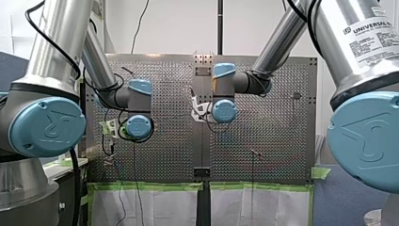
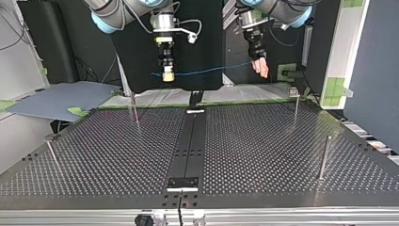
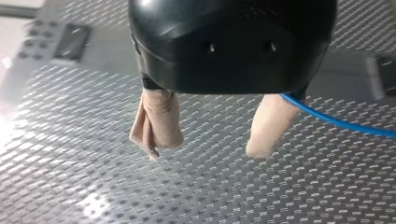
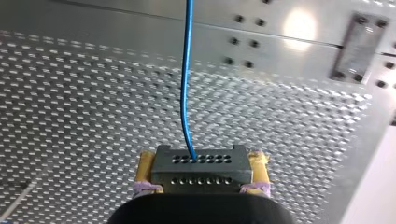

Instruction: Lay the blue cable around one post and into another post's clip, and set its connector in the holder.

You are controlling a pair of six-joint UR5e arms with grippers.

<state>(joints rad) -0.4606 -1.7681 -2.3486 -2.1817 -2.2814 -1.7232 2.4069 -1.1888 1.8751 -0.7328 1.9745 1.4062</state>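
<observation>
In the right wrist view my right gripper (image 4: 201, 163), with yellow pads, is shut on a grey connector block (image 4: 201, 172) with rows of small holes. The blue cable (image 4: 187, 70) leaves the block and runs straight ahead over the perforated table. In the top view my right gripper (image 2: 167, 71) hangs above the table's far edge, and the cable (image 2: 207, 71) stretches sideways to my left gripper (image 2: 261, 67). In the left wrist view my left gripper (image 3: 205, 149) is open, its beige fingers (image 3: 156, 123) apart. The cable (image 3: 341, 122) passes beside one finger, with nothing between the two.
Thin metal posts stand on the table in the top view: one far left (image 2: 134, 107), one near left (image 2: 52, 154), one far right (image 2: 296, 101), one near right (image 2: 324, 157). A black plate (image 2: 183, 182) sits on the centre strip near the front edge.
</observation>
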